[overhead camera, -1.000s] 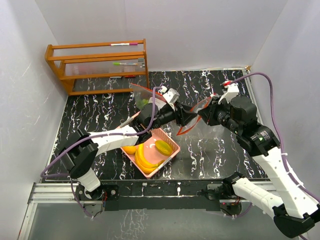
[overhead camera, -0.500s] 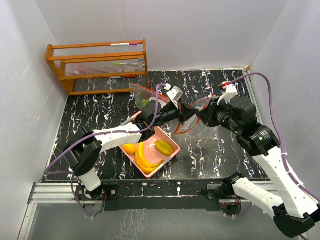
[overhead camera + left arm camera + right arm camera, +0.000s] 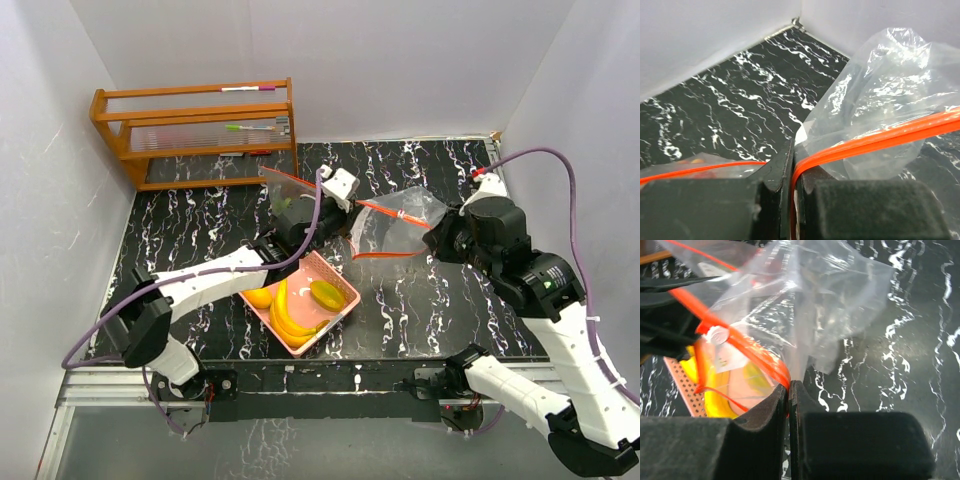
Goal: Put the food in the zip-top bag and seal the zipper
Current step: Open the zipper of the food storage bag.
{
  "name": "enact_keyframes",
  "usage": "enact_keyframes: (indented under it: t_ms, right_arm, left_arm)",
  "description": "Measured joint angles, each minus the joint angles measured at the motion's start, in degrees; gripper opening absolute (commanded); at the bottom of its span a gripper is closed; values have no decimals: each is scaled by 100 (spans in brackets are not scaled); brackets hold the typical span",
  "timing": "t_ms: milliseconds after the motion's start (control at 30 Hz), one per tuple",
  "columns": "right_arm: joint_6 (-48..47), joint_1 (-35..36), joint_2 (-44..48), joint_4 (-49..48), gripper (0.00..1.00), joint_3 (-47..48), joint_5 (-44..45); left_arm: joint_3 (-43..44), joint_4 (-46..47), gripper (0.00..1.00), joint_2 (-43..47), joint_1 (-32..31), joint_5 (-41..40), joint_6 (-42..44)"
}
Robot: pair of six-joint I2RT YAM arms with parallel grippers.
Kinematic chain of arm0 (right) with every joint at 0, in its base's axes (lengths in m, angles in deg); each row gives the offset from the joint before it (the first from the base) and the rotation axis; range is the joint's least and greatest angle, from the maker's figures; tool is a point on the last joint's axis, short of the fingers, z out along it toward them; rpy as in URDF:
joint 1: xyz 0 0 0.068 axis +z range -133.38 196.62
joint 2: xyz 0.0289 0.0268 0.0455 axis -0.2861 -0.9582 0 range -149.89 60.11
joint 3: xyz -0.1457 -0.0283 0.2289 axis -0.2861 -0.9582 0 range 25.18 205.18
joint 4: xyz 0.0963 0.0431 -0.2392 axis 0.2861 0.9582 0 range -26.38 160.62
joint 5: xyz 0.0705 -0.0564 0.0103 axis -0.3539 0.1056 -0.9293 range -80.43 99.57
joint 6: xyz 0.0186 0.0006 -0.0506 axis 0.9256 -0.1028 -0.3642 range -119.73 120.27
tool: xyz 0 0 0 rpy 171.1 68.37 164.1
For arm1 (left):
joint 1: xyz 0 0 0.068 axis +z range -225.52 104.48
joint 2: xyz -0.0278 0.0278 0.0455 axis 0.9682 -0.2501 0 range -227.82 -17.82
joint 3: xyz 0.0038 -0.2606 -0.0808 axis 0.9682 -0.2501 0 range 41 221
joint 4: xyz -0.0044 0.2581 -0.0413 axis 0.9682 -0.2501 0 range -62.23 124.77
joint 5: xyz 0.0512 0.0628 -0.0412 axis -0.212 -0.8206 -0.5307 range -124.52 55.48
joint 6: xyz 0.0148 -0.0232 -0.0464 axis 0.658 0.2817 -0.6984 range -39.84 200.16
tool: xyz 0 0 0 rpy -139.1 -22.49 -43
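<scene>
- Left gripper and right gripper: each pinched tight on the orange zipper of the zip-top bag, above mid-worktop.
- Banana bunch: in pink basket, toward near edge.
- Risk: film slips free if arms pull apart.

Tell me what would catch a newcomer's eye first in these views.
First, the clear plastic zip-top bag with the orange zipper, held stretched over the middle of the black marbled table between the left gripper and the right gripper. Both are shut on its zipper edge. Next, the pink slotted plastic basket near the front edge, with the yellow banana bunch lying in it.
</scene>
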Motion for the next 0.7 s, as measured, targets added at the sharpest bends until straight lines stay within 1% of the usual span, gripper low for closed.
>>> enact_keyframes:
  t_ms: [100, 267, 300, 333, 367, 467, 500, 567, 700]
  right_arm:
    - [251, 9, 0, 267, 8, 20, 457]
    - [682, 46, -107, 516, 8, 61, 1235]
    - [715, 46, -146, 509, 11, 66, 1333]
    - [728, 48, -192, 501, 23, 70, 1399]
    - [710, 50, -236, 472, 33, 70, 1412]
    - [396, 28, -247, 199, 52, 35, 1054]
    - [264, 26, -166, -66, 57, -39, 778]
    - [98, 26, 39, -498, 64, -186, 308]
    - [-133, 28, 483, -1150, 69, -273, -549]
  left_arm:
    - [0, -155, 0, 273, -35, -201, 249]
    - [-2, -435, 0, 588, -101, -103, 446]
    - [-2, -518, 0, 625, -105, -63, 463]
    - [-2, -592, 0, 654, -105, -39, 468]
    - [-2, -640, 0, 669, -105, -39, 474]
    - [-2, -811, 0, 710, -57, -160, 531]
    - [-2, -852, 0, 721, -26, -216, 555]
    - [0, -925, 0, 748, 13, -326, 601]
    - [28, -1104, 0, 796, 55, -501, 719]
